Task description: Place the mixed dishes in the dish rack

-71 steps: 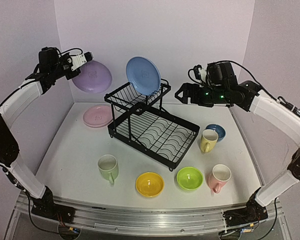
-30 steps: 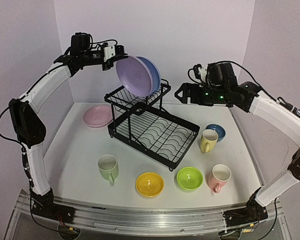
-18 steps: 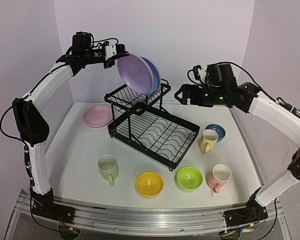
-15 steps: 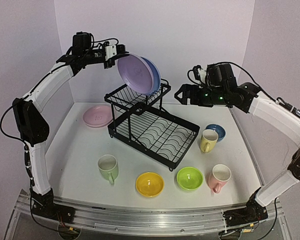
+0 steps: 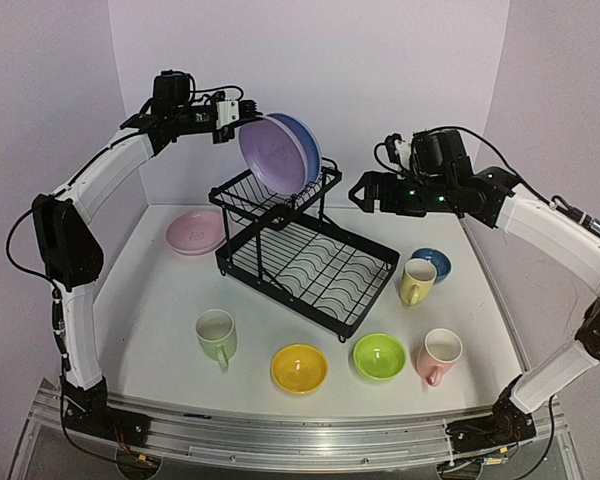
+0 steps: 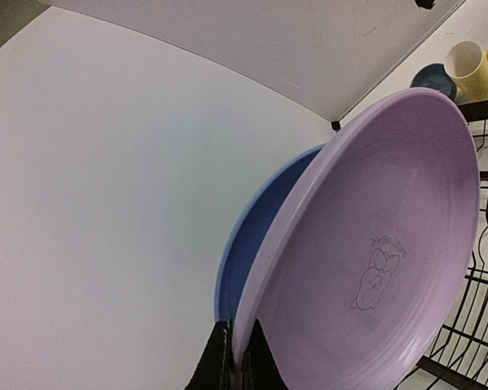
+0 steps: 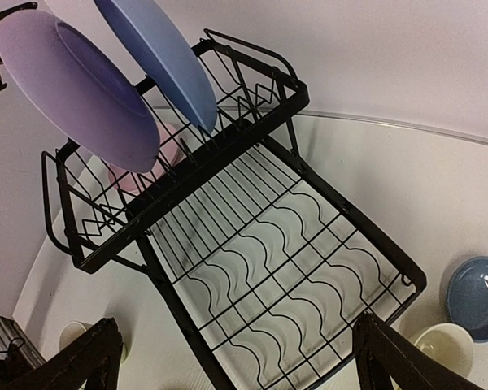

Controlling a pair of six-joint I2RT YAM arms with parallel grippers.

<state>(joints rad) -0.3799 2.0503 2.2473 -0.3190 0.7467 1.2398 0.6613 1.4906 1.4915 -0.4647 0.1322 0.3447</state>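
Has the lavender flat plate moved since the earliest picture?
Yes. The lavender flat plate has travelled right, from left of the black wire dish rack to above its upper shelf, just in front of the blue flat plate.

One marking noted: the inner face of the lavender plate [image 6: 366,244], seen close in the left wrist view, carries a small outlined animal figure [image 6: 372,284] in faint grey, with a short curved line of lettering [image 6: 388,242] above it. The letters are too small and blurred to be read. The pink plate [image 5: 194,232] lying on the tabletop [image 5: 150,300] shows a similar faint mark at its centre in the top view, likewise unreadable; no legible text, number or brand found.
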